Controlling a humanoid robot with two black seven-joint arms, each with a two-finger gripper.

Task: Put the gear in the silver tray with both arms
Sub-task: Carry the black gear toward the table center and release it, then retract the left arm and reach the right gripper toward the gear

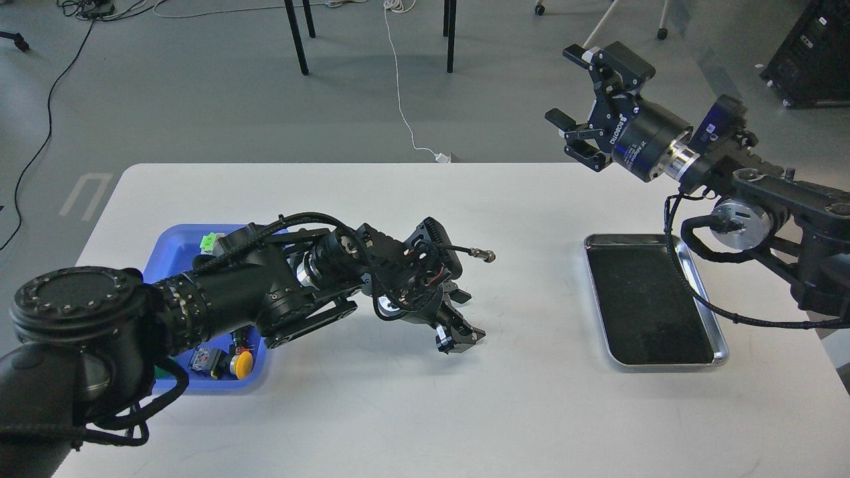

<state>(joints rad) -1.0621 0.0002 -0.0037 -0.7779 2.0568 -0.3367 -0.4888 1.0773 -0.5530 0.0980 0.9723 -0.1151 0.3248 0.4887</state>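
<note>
The silver tray (639,305) lies on the right of the white table, its dark floor bare. My left gripper (461,317) hangs low over the table's middle, pointing down and to the right. Its two fingers stand apart and I see nothing between them. My right gripper (566,87) is raised high beyond the table's far right edge, above and behind the tray. It is open and empty, facing left. No gear shows clearly anywhere in the head view.
A blue plastic tray (174,247) sits at the left, mostly hidden under my left arm. It holds small parts, including a yellow one (243,363) and a green one (209,239). Black cables hang from my right arm across the silver tray's right rim.
</note>
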